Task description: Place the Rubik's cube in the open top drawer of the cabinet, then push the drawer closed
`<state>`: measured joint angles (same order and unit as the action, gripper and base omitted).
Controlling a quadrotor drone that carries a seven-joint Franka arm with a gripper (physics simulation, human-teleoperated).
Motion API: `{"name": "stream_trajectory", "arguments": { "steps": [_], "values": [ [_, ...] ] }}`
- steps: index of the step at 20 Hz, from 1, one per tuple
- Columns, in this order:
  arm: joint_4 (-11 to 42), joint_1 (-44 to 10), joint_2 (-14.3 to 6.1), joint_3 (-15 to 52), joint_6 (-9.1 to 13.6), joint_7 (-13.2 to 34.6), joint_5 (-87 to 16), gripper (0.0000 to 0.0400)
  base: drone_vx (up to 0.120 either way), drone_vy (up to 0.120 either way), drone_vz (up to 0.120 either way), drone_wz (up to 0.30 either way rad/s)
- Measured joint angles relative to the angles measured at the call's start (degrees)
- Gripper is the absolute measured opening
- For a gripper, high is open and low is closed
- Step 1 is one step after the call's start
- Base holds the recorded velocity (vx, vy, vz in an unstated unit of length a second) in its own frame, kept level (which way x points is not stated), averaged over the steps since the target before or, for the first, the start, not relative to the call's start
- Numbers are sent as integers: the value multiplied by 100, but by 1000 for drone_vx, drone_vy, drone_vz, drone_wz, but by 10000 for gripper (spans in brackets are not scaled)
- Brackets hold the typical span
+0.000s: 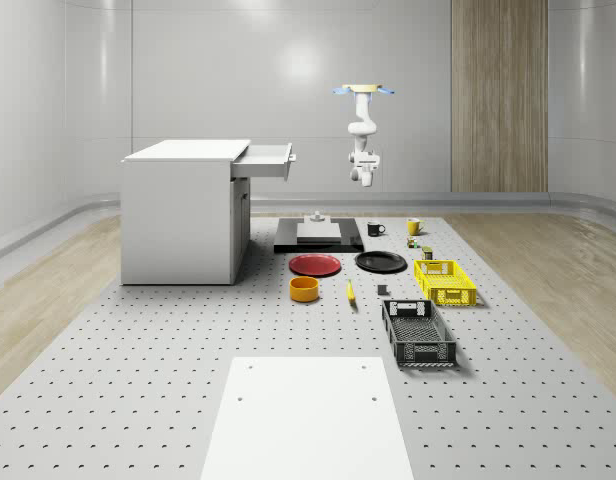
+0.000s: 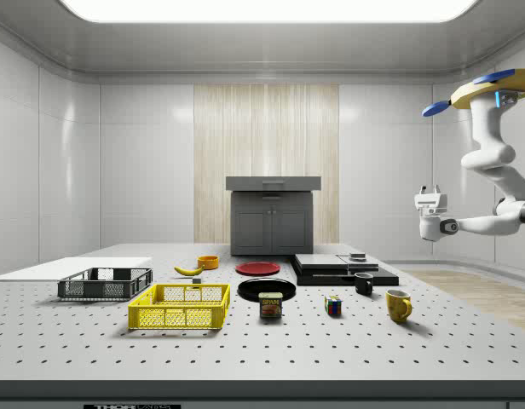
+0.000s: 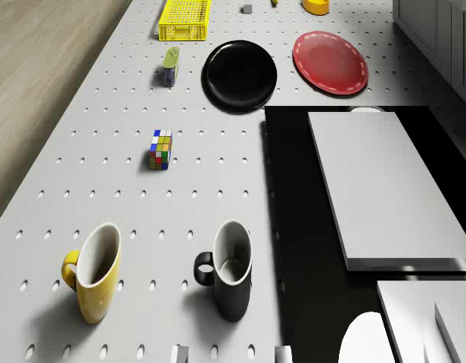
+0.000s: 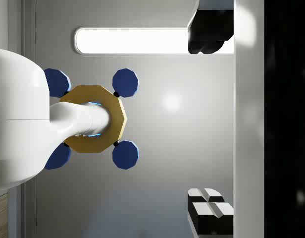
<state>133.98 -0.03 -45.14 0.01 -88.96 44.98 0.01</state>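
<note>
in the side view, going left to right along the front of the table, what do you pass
black crate → yellow crate → spam can → Rubik's cube → black mug → yellow mug

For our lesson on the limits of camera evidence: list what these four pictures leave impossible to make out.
- Inside of the open drawer: whole-scene view, hidden by its own front and side walls.
- Small grey block: drone view, too small to identify.
- Banana: drone view, partly cut off by the top edge.
- Gripper: side view, too small to tell the finger gap.
</note>
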Motion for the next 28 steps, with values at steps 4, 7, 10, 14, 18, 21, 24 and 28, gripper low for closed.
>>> {"name": "stream_trajectory", "arguments": {
  "steps": [4,7,10,14,18,21,24,28],
  "values": [
    [-485,-11,72,6,395,-7,4,400,120,120,0,0],
    [-855,-18,186,9,637,-10,7,400,120,120,0,0],
    [-1183,-23,306,13,832,-12,9,400,120,120,0,0],
    [-1476,-28,418,16,995,-14,11,400,120,120,0,0],
    [-1621,-33,471,19,1069,-16,12,400,120,120,0,0],
    [-1669,-35,486,20,1089,-17,13,400,120,120,0,0],
    [-1689,-38,489,22,1093,-18,14,400,120,120,0,0],
    [-1694,-41,484,24,1085,-19,14,400,120,120,0,0]
  ]
}}
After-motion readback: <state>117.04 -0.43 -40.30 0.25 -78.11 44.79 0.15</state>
